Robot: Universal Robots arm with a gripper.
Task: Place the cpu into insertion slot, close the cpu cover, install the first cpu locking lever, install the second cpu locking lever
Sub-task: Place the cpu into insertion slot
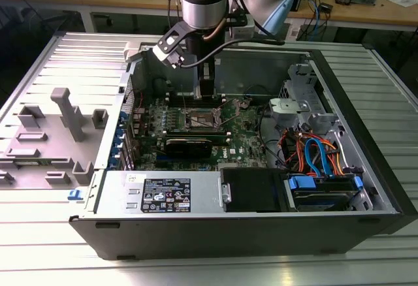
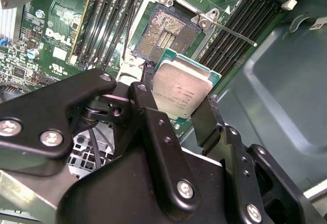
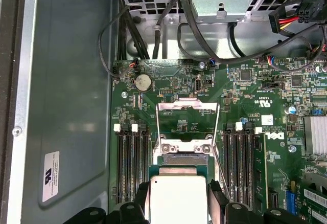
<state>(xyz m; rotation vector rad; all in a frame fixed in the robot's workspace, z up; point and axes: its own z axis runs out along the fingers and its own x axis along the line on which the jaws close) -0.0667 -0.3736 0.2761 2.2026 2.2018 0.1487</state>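
Observation:
My gripper (image 2: pixel 180 85) is shut on the cpu (image 2: pixel 180 97), a small silver-topped square chip clamped by two opposite edges between the black fingers (image 2: pixel 148 106). The chip hangs tilted just above and beside the insertion slot (image 2: pixel 166 34), whose pin field lies bare in its silver rim. In the first wrist view the cpu (image 3: pixel 178 201) sits between the fingers, with a strip of the insertion slot (image 3: pixel 185 159) beyond it. The cpu cover (image 3: pixel 186 106) stands flipped open past the slot. A thin locking lever (image 2: pixel 235 32) sticks out beside the socket. In the exterior view the gripper (image 1: pixel 206 94) hovers over the motherboard.
Empty black memory slots (image 3: pixel 132 157) flank the socket on both sides. A silver power supply (image 1: pixel 251 189) lies along the case's near side, with orange and blue cables (image 1: pixel 313 155) toward the exterior view's right. A grey fixture (image 1: pixel 65 113) stands outside the case.

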